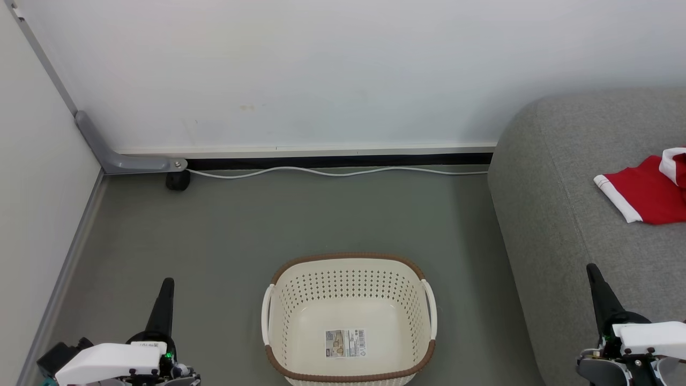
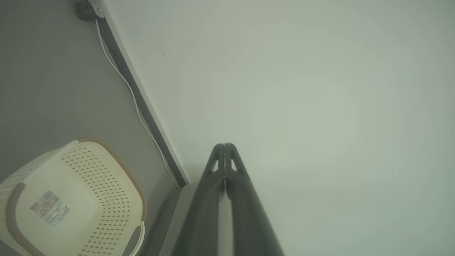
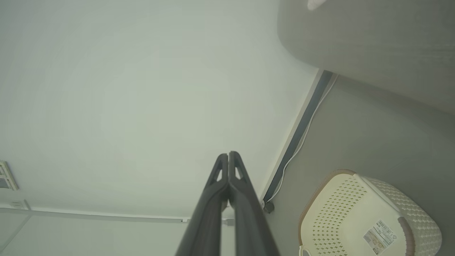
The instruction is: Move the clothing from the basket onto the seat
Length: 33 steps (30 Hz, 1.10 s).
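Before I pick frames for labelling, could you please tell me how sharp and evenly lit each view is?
Head view: crisp, evenly lit, holes in the laundry basket sharp. Left wrist view: hazy, greenish, low contrast, the left gripper soft. Right wrist view: same haze, the right gripper blurring toward the bottom edge.

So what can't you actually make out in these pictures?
Head view: the clothing on the seat is cut off by the right edge, so the number of pieces is unclear.
Head view: the label in the basket is too small to read, and the bottom edge cuts the basket's near side.
Right wrist view: a white scrap on the seat is cut by the top edge; what it is cannot be told.
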{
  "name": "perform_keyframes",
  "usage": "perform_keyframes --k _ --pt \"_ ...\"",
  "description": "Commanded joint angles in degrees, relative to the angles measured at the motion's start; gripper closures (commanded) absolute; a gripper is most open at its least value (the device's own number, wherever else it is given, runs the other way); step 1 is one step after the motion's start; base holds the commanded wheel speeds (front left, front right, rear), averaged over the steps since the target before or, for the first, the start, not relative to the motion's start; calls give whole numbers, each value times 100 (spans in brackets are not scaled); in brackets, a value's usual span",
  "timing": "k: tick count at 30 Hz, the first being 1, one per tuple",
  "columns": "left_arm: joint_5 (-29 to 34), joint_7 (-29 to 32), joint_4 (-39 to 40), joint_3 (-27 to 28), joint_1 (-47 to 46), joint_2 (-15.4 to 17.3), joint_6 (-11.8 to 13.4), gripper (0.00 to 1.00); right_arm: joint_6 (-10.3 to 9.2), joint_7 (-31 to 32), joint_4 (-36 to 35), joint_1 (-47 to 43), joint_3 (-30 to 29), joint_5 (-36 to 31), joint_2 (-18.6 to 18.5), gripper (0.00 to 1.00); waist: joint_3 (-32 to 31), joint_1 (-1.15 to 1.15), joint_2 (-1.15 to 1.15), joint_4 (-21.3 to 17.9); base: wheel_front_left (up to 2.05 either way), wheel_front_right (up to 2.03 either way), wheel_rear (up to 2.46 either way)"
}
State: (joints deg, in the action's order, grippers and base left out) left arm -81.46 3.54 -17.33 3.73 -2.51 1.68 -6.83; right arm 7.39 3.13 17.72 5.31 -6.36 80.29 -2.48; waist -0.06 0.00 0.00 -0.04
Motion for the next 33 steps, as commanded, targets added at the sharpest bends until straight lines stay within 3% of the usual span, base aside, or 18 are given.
perform_keyframes --k 1,16,33 --pt "-192 64 196 189 -312 108 -49 100 9 101 -209 107 79 227 -55 100 3 0 0 1 0 0 0" --pt "-1068 294 326 279 -369 120 -66 100 10 337 -369 87 -18 1184 -40 100 23 0 0 4 0 0 0" --pt "-1071 295 327 279 -369 120 -66 100 10 337 -369 87 -18 1186 -40 100 23 0 0 4 0 0 0"
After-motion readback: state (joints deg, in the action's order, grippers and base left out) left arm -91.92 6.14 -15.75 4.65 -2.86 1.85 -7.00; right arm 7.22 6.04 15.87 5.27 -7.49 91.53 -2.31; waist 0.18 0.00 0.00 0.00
